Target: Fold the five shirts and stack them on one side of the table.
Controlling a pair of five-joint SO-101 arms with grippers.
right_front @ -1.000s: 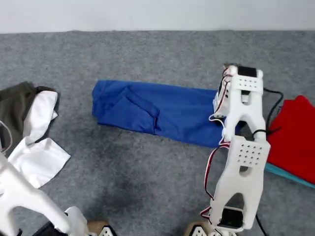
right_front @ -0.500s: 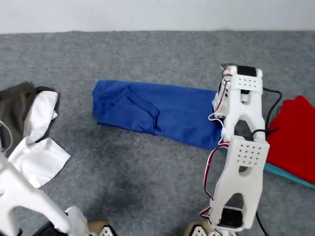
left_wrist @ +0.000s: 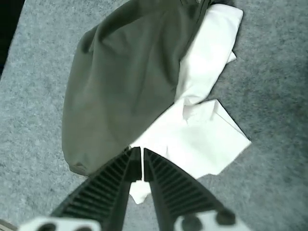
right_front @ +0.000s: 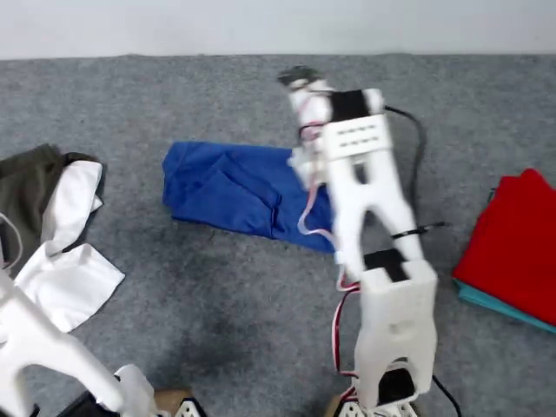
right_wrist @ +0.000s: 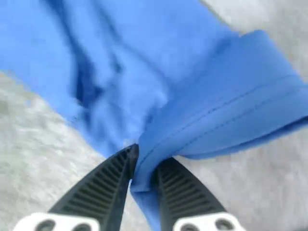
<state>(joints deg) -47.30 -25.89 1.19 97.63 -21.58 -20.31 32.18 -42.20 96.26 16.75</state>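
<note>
My right claw [right_wrist: 146,156] pinches the rumpled blue shirt [right_front: 226,187] by its hem (left claw [left_wrist: 142,151] closed, empty). I count five shirts: also olive [right_front: 30,195], white [right_front: 65,274], red [right_front: 514,248], teal [right_front: 485,301].

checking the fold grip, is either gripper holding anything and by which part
The right gripper pinches the blue shirt by its folded hemmed edge. The left gripper holds nothing.

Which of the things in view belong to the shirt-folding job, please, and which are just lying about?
Job's things: blue shirt, held in the right gripper; white shirt; olive shirt; red shirt; teal shirt beneath it.
Just there: grey table cover.
</note>
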